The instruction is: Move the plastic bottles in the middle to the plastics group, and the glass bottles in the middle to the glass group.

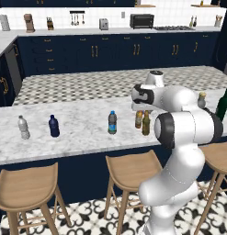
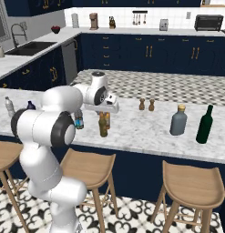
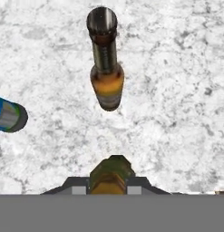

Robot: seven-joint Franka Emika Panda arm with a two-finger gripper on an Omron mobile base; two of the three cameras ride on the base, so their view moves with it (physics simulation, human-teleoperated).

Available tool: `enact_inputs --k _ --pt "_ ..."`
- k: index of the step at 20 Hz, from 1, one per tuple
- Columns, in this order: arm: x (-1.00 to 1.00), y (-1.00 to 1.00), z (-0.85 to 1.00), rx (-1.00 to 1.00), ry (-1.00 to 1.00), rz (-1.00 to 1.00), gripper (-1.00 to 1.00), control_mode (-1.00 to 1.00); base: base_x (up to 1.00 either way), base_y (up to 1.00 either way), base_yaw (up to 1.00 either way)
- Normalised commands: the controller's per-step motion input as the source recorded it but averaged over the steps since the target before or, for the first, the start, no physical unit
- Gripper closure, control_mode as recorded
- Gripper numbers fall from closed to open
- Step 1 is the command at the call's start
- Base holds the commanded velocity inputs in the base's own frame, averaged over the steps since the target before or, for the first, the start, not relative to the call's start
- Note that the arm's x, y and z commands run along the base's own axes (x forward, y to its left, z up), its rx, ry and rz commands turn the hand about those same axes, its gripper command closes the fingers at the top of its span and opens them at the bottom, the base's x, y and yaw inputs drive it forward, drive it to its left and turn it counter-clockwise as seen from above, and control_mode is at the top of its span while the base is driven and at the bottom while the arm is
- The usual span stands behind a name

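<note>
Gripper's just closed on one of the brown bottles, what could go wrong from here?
1. The gripper is shut on the top of one amber bottle, a small hold; it might slip or swing when lifted.
2. The second amber bottle stands close by; a sideways move could topple it.
3. The blue-capped bottle stands a bit further along the counter, so swinging that way risks a bump.

Kitchen island in white, navy and amber

Grey-veined white marble counter (image 1: pixel 78 133); amber-brown bottles (image 3: pixel 106 68) with orange-yellow labels; blue-capped greyish bottle (image 1: pixel 112 122), teal band; navy bottle (image 1: pixel 53 126); dark green wine bottle (image 2: pixel 204 124); tan wooden stools (image 2: pixel 193 186).
</note>
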Motion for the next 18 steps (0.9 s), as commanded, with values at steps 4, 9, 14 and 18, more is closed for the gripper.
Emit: enact_inputs --k 4,9,14,18 --pt "-0.16 -0.42 0.29 0.00 0.00 -0.18 1.00 -1.00 0.00 0.00 0.00" --pt "0.00 -0.79 0.13 0.00 0.05 -0.14 1.00 -1.00 0.00 0.00 0.00" --pt "0.02 -0.83 0.08 0.00 0.13 -0.10 1.00 -1.00 0.00 0.00 0.00" --pt "0.17 -0.76 0.03 0.00 0.18 -0.09 1.00 -1.00 0.00 0.00 0.00"
